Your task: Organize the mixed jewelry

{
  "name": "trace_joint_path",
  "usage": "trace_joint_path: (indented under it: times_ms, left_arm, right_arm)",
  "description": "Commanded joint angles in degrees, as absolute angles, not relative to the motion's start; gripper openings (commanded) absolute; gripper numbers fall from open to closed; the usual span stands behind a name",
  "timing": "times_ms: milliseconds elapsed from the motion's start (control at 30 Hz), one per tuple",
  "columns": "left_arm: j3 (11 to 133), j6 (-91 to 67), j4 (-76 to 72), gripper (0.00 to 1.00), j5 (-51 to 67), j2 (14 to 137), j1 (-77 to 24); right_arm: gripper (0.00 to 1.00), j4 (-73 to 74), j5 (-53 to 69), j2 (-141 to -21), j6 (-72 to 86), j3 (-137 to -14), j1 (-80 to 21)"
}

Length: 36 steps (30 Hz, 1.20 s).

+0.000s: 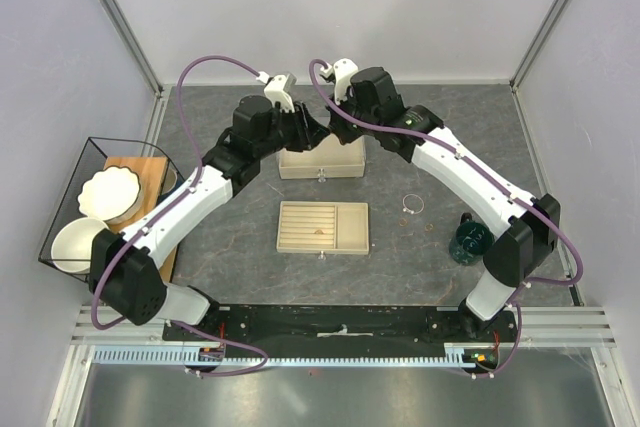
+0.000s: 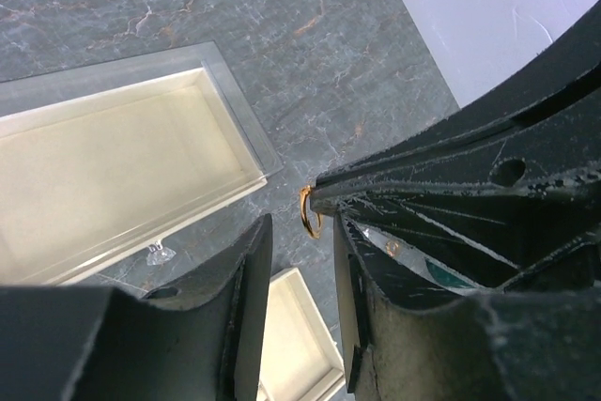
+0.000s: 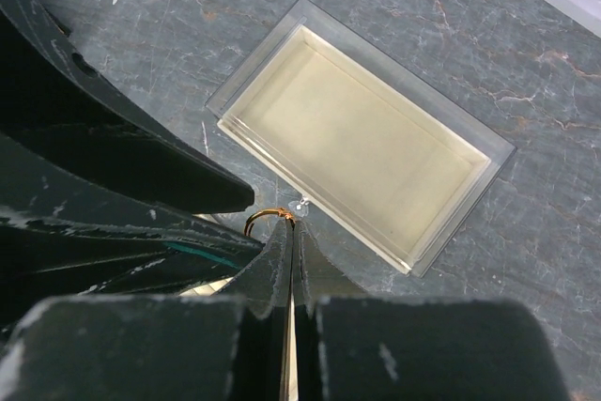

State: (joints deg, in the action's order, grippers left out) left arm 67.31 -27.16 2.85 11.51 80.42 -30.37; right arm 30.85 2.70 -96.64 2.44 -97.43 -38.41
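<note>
The right end effector [image 3: 293, 232] has its fingers pressed together, clamped on a small gold ring [image 3: 267, 214] pinched by its band at the very tips, so most of the loop stands clear of them. Facing it, the left end effector [image 2: 301, 229] has its fingers apart, the ring sitting at the mouth of the gap; I cannot tell that either finger touches it, so this reads as a hand-over with the second grip not yet made. Both meet in the air above the open box [image 1: 322, 160] at the far side of the surface [image 1: 400, 267]. Nearer the arm bases lies the slotted tray [image 1: 350, 222], the likely home for the ring. A thin silver hoop [image 1: 412, 205] lies on the surface to the tray's right, with a green glass jar [image 1: 468, 244] near it. The ring is judged very light, stiff and smooth, so it can twist or flick out of a pinch. The left fingers would best close across the free side of the band, opposite the right tips, squarely rather than on the curve's edge. The hoop looks springy and thin, better taken across the wire at one point than squeezed across its width.
</note>
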Motion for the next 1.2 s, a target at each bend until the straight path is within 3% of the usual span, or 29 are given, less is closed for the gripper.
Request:
trace_joint_path:
  times_ms: [0, 333, 433, 467, 533, 633, 767, 833, 867, 1000, 1167]
  left_arm:
    - [70.0, -28.2, 1.1, 0.37, 11.4, 81.4, -30.7]
    - [69.5, -28.2, 0.6, 0.20, 11.7, 81.5, -30.7]
    - [70.0, -28.1, 0.5, 0.12, 11.8, 81.7, -30.7]
    - [70.0, -28.0, 0.5, 0.03, 12.0, 81.8, -30.7]
    - [70.0, -27.9, 0.4, 0.02, 12.0, 82.1, -30.7]
    - [69.8, -27.2, 0.4, 0.01, 11.4, 82.2, -30.7]
    - [69.6, -23.7, 0.3, 0.02, 12.8, 81.7, -30.6]
    - [69.9, -22.2, 0.4, 0.02, 13.6, 81.1, -30.5]
    - [70.0, -20.8, 0.3, 0.02, 15.1, 81.0, -30.4]
    - [69.9, -18.2, -2.3, 0.02, 22.2, 80.1, -29.4]
    - [67.0, -20.7, -10.3, 0.01, 46.1, 79.2, -25.3]
  right_arm:
    - [0.00, 29.2, 2.0, -95.3, 3.7, -99.1, -38.8]
    - [0.00, 28.7, 2.2, -94.7, 3.8, -98.4, -38.9]
    - [0.00, 28.7, 3.0, -94.2, 3.8, -98.0, -38.9]
    - [0.00, 28.7, 3.2, -94.2, 3.7, -97.6, -39.0]
    - [0.00, 28.6, 4.1, -93.7, 3.5, -97.2, -39.0]
    - [0.09, 28.4, 5.6, -92.6, 2.9, -96.2, -39.0]
    - [0.34, 28.7, 8.4, -89.7, 1.7, -94.3, -39.0]
    - [0.41, 28.7, 9.4, -87.7, 1.2, -93.4, -38.9]
    - [0.59, 28.8, 9.6, -86.9, 1.0, -93.2, -38.8]
    - [0.62, 28.9, 15.0, -82.5, 0.8, -91.7, -36.7]
    - [0.62, 27.3, 29.2, -78.6, 2.5, -88.3, -30.4]
